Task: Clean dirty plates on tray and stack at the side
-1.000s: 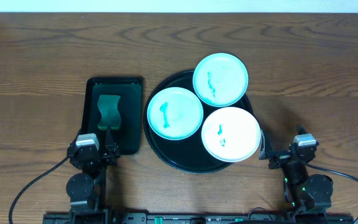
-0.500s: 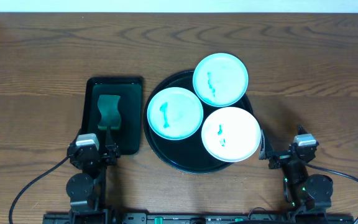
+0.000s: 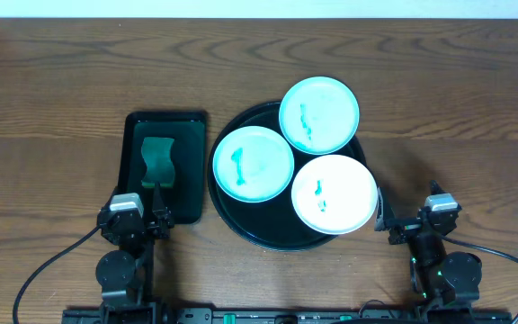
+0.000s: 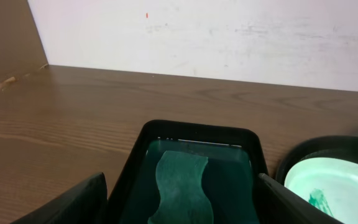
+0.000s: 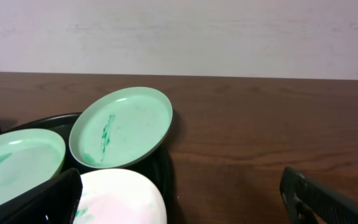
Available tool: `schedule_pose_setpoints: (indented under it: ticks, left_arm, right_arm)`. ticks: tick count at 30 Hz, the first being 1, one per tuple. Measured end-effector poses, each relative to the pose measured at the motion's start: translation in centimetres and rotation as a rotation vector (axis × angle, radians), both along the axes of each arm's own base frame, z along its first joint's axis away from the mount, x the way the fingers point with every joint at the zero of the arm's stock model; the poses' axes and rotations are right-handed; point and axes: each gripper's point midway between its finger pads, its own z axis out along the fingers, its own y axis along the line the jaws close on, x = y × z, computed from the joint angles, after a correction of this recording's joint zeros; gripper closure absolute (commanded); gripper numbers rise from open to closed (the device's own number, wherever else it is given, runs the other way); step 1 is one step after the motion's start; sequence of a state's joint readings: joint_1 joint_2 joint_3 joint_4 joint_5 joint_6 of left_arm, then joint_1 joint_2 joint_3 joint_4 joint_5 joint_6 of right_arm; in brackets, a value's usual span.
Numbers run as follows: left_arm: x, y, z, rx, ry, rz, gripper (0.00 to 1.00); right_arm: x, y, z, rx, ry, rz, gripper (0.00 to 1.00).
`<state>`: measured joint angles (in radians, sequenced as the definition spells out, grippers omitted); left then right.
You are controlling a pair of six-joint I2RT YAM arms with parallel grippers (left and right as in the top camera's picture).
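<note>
three green-smeared plates (image 3: 253, 163) sit on the black tray (image 3: 236, 220); left gripper (image 4: 182, 202) and right gripper (image 5: 185, 202) rest near the table edge, jaws spread wide, holding nothing.

text: none readable | labels: none | numbers: none

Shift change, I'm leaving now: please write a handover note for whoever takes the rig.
Left gripper: open, empty, at the near end of the dark green tray, which holds a green sponge.
Right gripper: open, empty, beside the round black tray, near right.
Three dirty plates lie on the round black tray, all green-smeared; the back plate overhangs its rim.
Done: nothing cleaned or stacked.
Left: wipe all three, stack at the side.
</note>
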<state>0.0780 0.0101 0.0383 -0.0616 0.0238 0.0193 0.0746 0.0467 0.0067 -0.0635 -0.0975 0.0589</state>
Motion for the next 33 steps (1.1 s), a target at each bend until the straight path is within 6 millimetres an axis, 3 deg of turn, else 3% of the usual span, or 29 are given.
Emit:
schedule_pose_setpoints:
  ticks: [27,33]
  left_arm:
    - [0.0,0.1,0.0,-0.004,0.0,0.005,0.25]
    - [0.0,0.1,0.0,-0.048,0.002,0.014,0.25]
  right_arm:
    - [0.0,0.0,0.0,0.0,0.0,0.0,0.01]
    - [0.1,0.4,1.8,0.007,-0.074,0.022,0.01]
